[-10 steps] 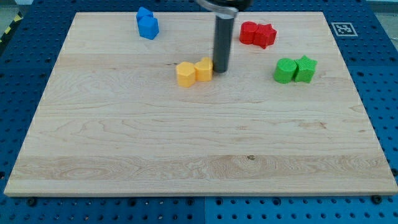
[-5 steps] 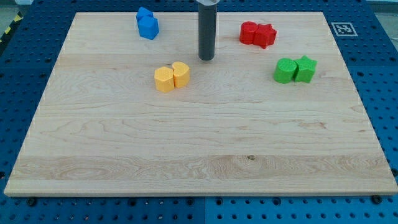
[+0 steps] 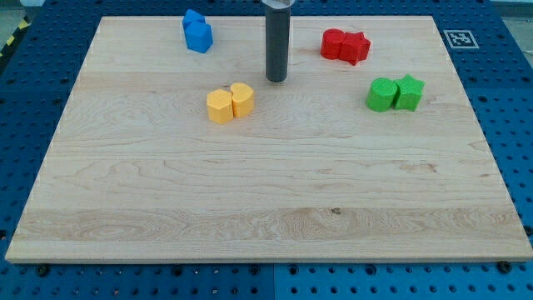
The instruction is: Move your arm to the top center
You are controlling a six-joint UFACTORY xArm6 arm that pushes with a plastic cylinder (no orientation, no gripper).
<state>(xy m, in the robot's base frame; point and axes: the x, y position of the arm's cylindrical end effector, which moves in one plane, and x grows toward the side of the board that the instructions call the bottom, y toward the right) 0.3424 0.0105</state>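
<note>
My tip (image 3: 276,79) rests on the wooden board (image 3: 266,200) near the view's top centre, the dark rod rising out of the top edge. Two yellow blocks (image 3: 230,102) sit touching each other just below and left of the tip, a short gap away. Two blue blocks (image 3: 197,32) lie at the top left. Two red blocks (image 3: 345,45) lie to the tip's upper right. Two green blocks (image 3: 395,93) lie further right, slightly below the tip's level.
The board lies on a blue perforated table (image 3: 516,125). A black-and-white marker tag (image 3: 460,38) sits at the board's top right corner.
Over the second, the tip moved up and left from beside the yellow blocks; the yellow pair ended up further left and lower. Nothing has moved in the last half second.
</note>
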